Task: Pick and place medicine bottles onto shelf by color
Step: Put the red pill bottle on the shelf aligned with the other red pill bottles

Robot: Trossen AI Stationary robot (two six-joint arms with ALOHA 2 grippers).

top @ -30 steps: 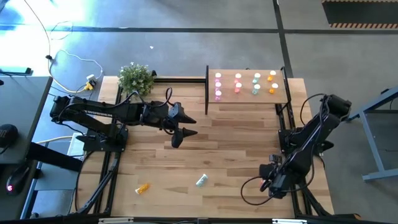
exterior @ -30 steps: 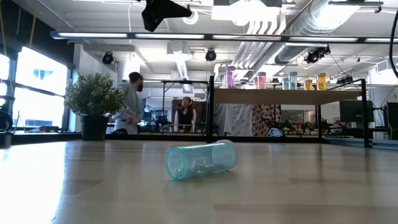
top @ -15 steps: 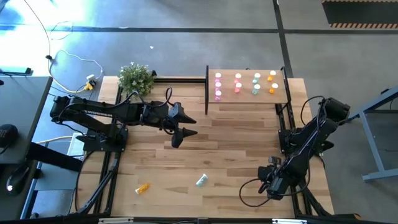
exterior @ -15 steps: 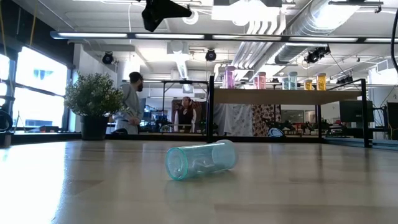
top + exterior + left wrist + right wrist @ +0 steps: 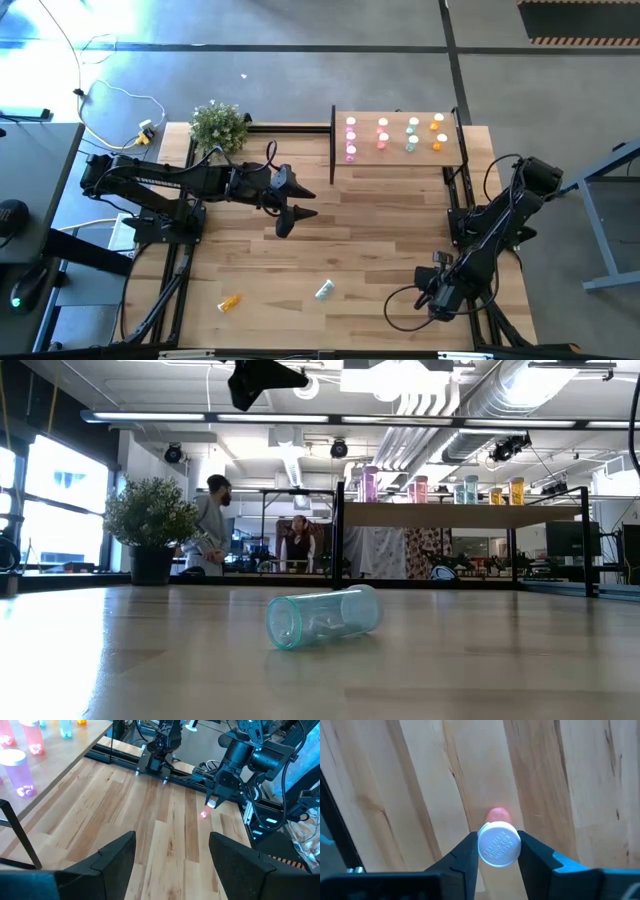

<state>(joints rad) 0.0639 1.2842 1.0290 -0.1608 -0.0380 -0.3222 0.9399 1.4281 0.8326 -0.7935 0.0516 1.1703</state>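
- Gripping the white-capped pink bottle at the table's near right, the right gripper has closed on it.
- Lift straight; head for the shelf's pink row.
- Left gripper waits open, mid-table.

Shelf: light-wood board at the table's far right, carrying upright bottles in colour columns, pink, red-pink, pale green, orange. One pale green bottle lies on its side on the near tabletop; an orange bottle lies farther left. A white-capped pink bottle stands clamped in the right gripper.
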